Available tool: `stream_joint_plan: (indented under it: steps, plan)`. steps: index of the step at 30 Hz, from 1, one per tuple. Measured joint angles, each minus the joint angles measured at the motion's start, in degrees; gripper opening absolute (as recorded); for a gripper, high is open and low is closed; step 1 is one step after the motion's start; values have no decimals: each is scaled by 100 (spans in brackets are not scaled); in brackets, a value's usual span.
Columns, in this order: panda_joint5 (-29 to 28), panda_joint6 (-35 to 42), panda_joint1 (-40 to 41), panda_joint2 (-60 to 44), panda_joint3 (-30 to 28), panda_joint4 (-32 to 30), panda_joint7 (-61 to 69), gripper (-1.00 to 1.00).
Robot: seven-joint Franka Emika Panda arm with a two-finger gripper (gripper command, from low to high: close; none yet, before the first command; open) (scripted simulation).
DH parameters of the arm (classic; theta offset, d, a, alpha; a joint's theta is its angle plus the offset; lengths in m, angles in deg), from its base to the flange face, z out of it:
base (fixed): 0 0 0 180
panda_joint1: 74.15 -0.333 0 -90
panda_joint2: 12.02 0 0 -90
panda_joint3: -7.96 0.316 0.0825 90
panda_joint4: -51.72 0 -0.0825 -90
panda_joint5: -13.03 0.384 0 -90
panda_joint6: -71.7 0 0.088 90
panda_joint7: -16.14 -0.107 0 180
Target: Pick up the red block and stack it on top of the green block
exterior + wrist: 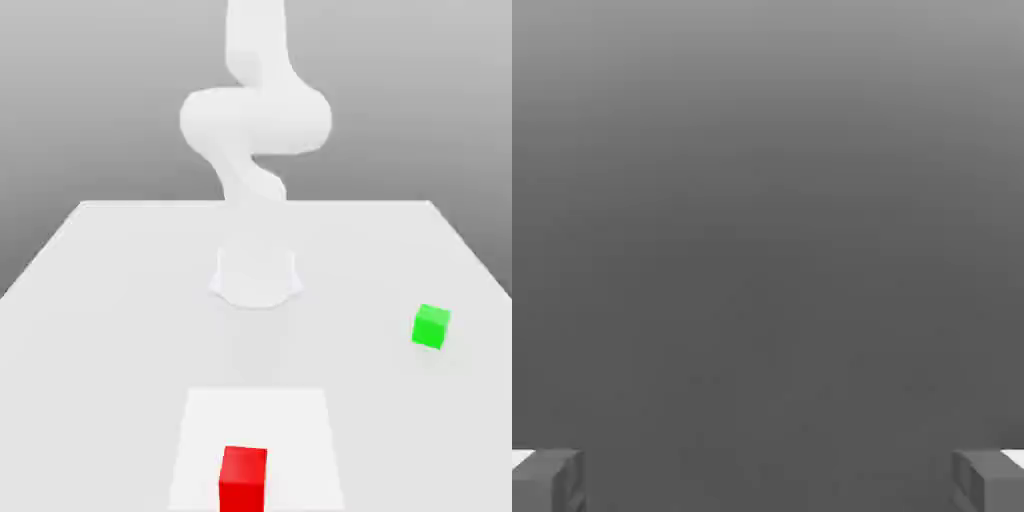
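Exterior view: arm base point(256, 275) on the table point(120, 330), about midway across. Patch point(290, 430) before it, nearer the camera. Near block point(243, 480) appears over the patch's near part, slightly to the view's left of its middle; underside cut off. Far block point(430, 327) on the table, at the view's right, behind the patch, apart from it.

- the arm point(256, 120): plain white all over, smooth, with rounded, bulging joints
- its base point(256, 279): white too, flaring a little at the foot
- the gripper point(768, 482): two grey, blocky fingers point(990, 484) with angular edges, darker grey on their inner sides
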Motion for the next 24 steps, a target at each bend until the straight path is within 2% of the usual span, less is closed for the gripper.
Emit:
stream_joint_plan:
  steps: [24]
  plan:
    - [-9,-1882,143,-5020,-4,-820,-260,0]
